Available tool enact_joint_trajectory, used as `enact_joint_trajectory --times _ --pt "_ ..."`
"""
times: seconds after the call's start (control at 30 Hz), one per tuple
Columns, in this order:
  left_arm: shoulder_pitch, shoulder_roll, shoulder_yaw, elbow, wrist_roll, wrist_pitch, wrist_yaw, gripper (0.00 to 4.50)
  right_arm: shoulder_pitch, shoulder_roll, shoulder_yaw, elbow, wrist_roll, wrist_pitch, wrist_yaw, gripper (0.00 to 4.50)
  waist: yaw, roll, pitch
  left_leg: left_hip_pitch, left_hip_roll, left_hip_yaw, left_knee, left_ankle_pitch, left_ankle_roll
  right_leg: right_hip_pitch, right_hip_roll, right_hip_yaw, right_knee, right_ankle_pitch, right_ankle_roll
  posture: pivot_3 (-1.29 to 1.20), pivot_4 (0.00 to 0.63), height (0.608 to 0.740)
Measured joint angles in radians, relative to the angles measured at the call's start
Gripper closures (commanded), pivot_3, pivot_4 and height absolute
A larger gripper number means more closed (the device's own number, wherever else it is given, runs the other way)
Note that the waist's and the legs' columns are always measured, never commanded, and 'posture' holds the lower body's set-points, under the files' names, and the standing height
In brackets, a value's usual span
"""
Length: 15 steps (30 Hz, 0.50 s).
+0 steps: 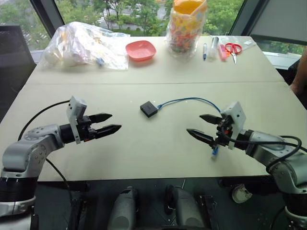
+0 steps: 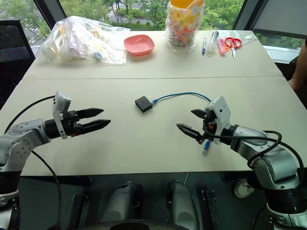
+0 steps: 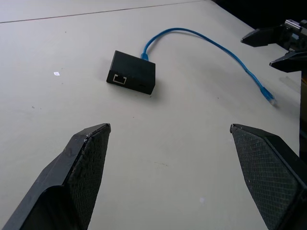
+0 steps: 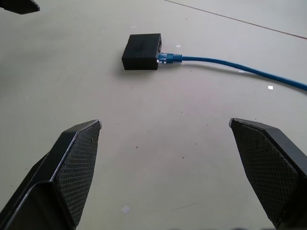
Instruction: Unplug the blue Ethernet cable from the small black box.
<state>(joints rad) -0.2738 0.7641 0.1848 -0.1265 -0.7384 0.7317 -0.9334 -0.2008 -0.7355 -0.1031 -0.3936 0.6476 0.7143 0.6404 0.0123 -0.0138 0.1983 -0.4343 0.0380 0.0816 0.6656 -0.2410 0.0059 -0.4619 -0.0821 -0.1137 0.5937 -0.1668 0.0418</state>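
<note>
The small black box lies flat near the middle of the table. The blue Ethernet cable is plugged into the box's right side and arcs off to the right. Its free plug lies on the table just under my right gripper. My left gripper hovers open to the left of the box and nearer than it, with nothing between its fingers. On the other side my right gripper hovers open, also nearer than the box and empty. Both point inward toward the box.
Along the far edge of the table sit a clear plastic bag, a red bowl, a jar of colourful pieces, pens and red scissors. A person's arm shows at the right edge.
</note>
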Motion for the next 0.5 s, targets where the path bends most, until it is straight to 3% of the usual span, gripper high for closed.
enact_joint_trajectory --times 0.5 --pt "-0.008 -0.037 -0.008 0.002 0.015 0.000 0.015 0.35 -0.071 0.044 0.052 0.087 -0.100 -0.045 0.036 0.00 0.001 0.000 0.000 0.000 0.000 0.000 0.000 0.000 0.000 0.000 0.000 0.000 0.002 0.000 0.000 0.00 0.150 0.740"
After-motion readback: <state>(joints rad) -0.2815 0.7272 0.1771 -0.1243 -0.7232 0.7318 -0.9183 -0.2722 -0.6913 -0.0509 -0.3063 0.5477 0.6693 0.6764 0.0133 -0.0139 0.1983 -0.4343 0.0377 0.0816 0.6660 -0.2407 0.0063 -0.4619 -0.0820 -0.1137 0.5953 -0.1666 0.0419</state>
